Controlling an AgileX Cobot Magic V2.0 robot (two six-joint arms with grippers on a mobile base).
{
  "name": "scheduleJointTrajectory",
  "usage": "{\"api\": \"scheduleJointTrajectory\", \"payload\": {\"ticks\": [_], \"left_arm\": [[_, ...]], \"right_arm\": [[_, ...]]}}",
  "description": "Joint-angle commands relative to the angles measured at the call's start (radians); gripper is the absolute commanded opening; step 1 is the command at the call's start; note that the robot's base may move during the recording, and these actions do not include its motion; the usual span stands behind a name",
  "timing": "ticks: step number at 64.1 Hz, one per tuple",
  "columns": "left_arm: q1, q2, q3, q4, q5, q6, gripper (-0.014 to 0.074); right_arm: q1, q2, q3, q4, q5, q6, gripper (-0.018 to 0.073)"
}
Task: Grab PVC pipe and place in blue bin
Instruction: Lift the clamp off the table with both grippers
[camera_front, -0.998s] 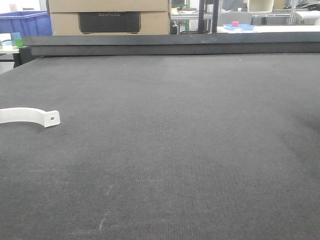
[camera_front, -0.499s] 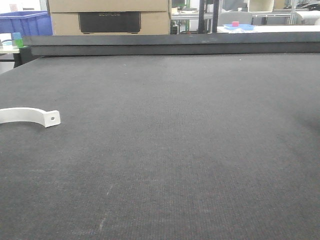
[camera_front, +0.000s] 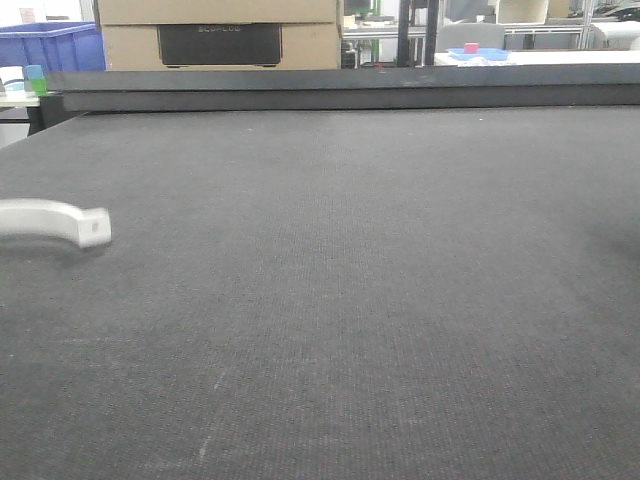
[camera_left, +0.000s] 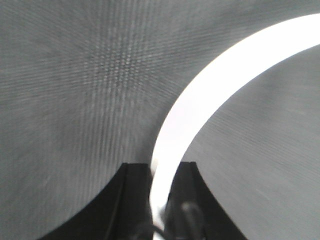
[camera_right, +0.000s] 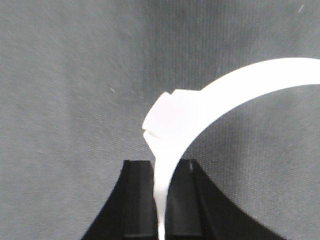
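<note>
The PVC pipe (camera_front: 45, 218) has just lifted off the mat (camera_front: 380, 300), pinched in the left gripper (camera_left: 159, 172) jaws, so the grab's done and only the drop-off is left; the right gripper (camera_right: 161, 172) jaws are clamped on a similar white arc (camera_right: 240, 82).

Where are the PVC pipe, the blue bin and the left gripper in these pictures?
PVC pipe (camera_front: 45, 217): front view, middle of arc.
blue bin (camera_front: 55, 50): front view, front wall.
left gripper (camera_left: 159, 172): left wrist view, between fingertips.

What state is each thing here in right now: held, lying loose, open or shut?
PVC pipe: blurred, seemingly raised off the mat, clamped by the left gripper.
left gripper: shut on the PVC pipe.
right gripper: shut on a second white arc.
blue bin: in the background, contents hidden.
</note>
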Motion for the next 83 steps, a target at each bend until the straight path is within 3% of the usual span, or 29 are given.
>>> {"api": "scheduleJointTrajectory", "payload": {"ticks": [1, 8, 14, 23, 42, 60, 73, 83], "left_arm": [[-0.002, -0.129, -0.004, -0.009, 0.007, 0.000, -0.0111], [-0.002, -0.263, 0.004, -0.028, -0.043, 0.053, -0.0111], [-0.002, -0.374, 0.037, -0.061, -0.136, 0.053, -0.0111], [-0.003, -0.558, 0.184, -0.186, -0.409, 0.053, -0.0111], [-0.003, -0.957, 0.522, -0.190, -0.740, 0.077, -0.0111], [-0.003, -1.271, 0.601, -0.142, -0.808, 0.077, -0.0111], [-0.008, -1.292, 0.598, -0.138, -0.845, 0.077, -0.0111], [-0.106, -1.290, 0.598, -0.133, -0.849, 0.077, -0.0111]], "right_arm": [[-0.001, -0.076, -0.017, 0.003, -0.024, -0.021, -0.0162], [-0.001, -0.165, -0.017, 0.003, -0.110, -0.083, -0.0162], [-0.001, -0.246, -0.010, 0.003, -0.190, -0.085, -0.0162], [-0.001, -0.365, 0.023, 0.003, -0.327, -0.085, -0.0162], [-0.001, -0.678, 0.222, 0.003, -0.578, -0.079, -0.0162], [-0.001, -0.890, 0.259, 0.003, -0.525, -0.079, -0.0162], [-0.001, -0.952, 0.257, 0.003, -0.544, -0.079, -0.0162], [-0.001, -0.958, 0.257, 0.003, -0.547, -0.079, -0.0162]]}}
